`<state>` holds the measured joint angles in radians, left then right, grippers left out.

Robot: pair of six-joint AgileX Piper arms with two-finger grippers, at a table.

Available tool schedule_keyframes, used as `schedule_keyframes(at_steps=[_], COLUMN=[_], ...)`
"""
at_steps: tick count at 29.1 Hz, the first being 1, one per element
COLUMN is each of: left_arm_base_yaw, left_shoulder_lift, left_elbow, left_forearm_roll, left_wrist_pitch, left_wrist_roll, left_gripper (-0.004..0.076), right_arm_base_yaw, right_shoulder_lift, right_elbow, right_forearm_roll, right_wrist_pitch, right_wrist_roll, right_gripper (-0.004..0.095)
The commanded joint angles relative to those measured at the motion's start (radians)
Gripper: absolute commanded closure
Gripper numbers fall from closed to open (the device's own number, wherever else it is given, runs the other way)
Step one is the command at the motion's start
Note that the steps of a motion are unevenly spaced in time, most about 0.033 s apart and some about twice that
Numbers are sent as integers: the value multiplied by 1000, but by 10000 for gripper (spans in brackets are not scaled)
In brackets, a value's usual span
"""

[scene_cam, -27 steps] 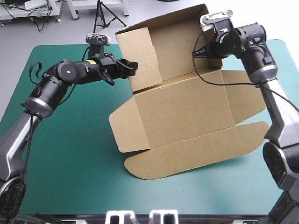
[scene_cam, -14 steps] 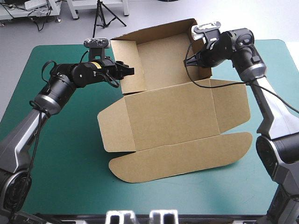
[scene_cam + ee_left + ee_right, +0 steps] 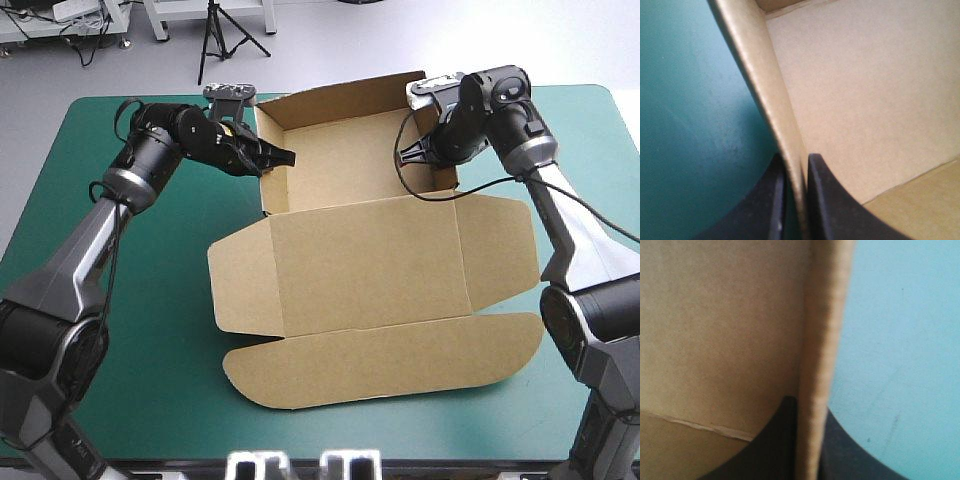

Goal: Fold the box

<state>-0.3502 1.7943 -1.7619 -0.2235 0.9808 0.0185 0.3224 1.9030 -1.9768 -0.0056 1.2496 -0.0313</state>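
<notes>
The brown box (image 3: pixel 370 260) is held above the teal-green cover as an open tray at the far side, its lid and flaps spread flat toward the near edge. My left gripper (image 3: pixel 276 160) is shut on the tray's left wall; in the left wrist view that wall (image 3: pixel 771 95) runs up from between the black fingers (image 3: pixel 825 200), and the tray floor lies beside it. My right gripper (image 3: pixel 418 153) is shut on the tray's right wall. The right wrist view shows that wall's edge (image 3: pixel 822 350) standing between my fingers (image 3: pixel 772 445).
The box's long rounded flap (image 3: pixel 380 350) reaches toward the table's near edge. Bare teal-green cover (image 3: pixel 130 330) lies left of the box and along the right edge.
Both grippers have brought the box down and toward the left. Its far part was tilted up earlier and is now being lowered toward the table as a tray with raised walls.
</notes>
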Motion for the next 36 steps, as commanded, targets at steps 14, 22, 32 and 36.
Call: schedule_keyframes(at_steps=[14,22,32,36], left_arm_base_yaw=[-38,-38,-36,-36], left_shoulder_lift=[177,178,182,182], left_elbow=[-187,-189,-189,-189], left_forearm_roll=[-34,15,43,60], left_wrist_pitch=[288,309,311,311], left_wrist_roll=[121,121,123,119], left_gripper=[733,733,679,484], right_arm_base_yaw=[27,27,27,27], right_shoulder_lift=[34,78,96,94], right_elbow=[63,63,63,63], right_forearm_roll=[188,224,219,228], right_wrist_pitch=[-1,-1,-1,-1], right_wrist_roll=[-38,-20,-47,-91], right_gripper=[926,926,843,530])
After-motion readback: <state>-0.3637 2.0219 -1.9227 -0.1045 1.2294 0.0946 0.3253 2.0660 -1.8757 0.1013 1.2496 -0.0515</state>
